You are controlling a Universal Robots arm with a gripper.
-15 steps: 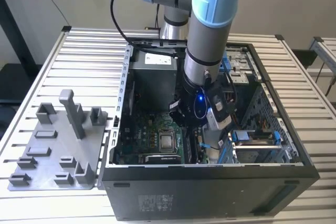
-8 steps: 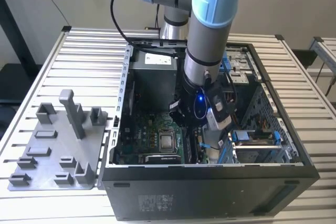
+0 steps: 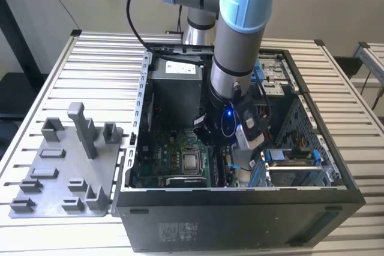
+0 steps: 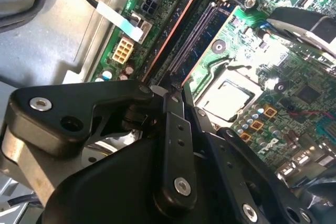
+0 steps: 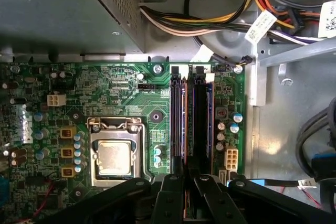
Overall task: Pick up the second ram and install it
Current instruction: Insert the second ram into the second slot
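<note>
My arm [image 3: 240,46] reaches down into the open case [image 3: 240,208] at centre frame of the exterior view, which sits on the slatted counter [image 3: 60,64]. Inside the case lies the green board [image 5: 126,93], with the metal-lidded CPU [image 5: 114,158] in its socket and, to its right in the first wrist view, the memory slots [image 5: 202,124] running up and down the frame. A bundle of coloured cables [image 5: 210,22] crosses the top of that frame. On the counter at the exterior view's lower left rests the grey tray [image 3: 66,166] with its upright posts.

My gripper [image 5: 185,182] hangs low over the near end of the slots, and in the first wrist view its fingers [image 5: 169,192] stand drawn in close together. The ram [image 5: 177,124] sits as a dark strip with a reddish edge in the slot beside the CPU, its near end running between my fingertips. I cannot tell whether they press on it.
</note>
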